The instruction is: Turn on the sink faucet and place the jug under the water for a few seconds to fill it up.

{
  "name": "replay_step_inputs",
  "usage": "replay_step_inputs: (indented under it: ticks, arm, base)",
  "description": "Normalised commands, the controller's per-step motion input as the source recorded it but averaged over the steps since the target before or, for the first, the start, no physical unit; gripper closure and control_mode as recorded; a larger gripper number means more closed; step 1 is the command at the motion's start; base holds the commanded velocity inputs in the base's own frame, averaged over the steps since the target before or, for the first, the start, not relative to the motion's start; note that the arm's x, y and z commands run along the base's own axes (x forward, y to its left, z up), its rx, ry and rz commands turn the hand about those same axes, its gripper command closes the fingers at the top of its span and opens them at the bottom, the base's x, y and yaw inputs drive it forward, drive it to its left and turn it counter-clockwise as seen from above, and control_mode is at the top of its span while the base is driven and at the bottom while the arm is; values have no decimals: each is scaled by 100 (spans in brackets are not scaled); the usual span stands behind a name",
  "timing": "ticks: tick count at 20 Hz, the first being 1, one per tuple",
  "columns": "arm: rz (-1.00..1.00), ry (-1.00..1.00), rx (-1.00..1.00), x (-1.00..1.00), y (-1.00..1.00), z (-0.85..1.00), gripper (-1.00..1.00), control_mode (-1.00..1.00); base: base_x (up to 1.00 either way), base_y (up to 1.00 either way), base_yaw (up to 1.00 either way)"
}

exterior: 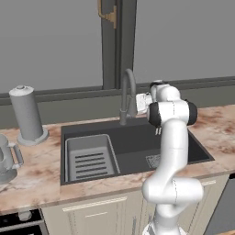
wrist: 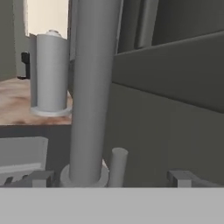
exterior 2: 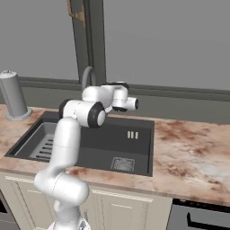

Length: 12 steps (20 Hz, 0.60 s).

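The dark-grey gooseneck sink faucet [exterior: 128, 92] rises behind the sink [exterior: 133, 147], and no water runs from it. My gripper [exterior: 137, 105] hangs just right of the faucet's stem, about halfway up. In the hand view the faucet stem [wrist: 94, 87] and its small lever [wrist: 117, 165] stand close ahead between my fingertips [wrist: 40, 178], which are spread wide; the gripper [wrist: 111, 179] is open and touches nothing. The grey jug [exterior: 6, 158] stands upright on the counter at the far left, cut off by the frame edge.
A grey slotted rack [exterior: 89, 158] fills the sink's left half. An opaque grey knob-topped cylinder [exterior: 26, 114] stands on the counter left of the sink, also cylinder [exterior 2: 11, 96]. A dark backsplash wall [wrist: 175, 100] runs right behind the faucet. Marbled counter [exterior 2: 188, 152] extends to the right.
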Motion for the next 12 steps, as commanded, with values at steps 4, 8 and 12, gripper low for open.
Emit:
replay_step_inputs:
  ticks: [4, 8, 12]
  arm:
    - [-9, 2, 0, 13, 0, -3, 100, -100]
    - [-7, 0, 0, 10, 0, -6, 100, -100]
    - [-11, 0, 0, 19, -11, -13, 100, -100]
  base:
    - [0, 0, 0]
    - [0, 0, 0]
    - [0, 0, 0]
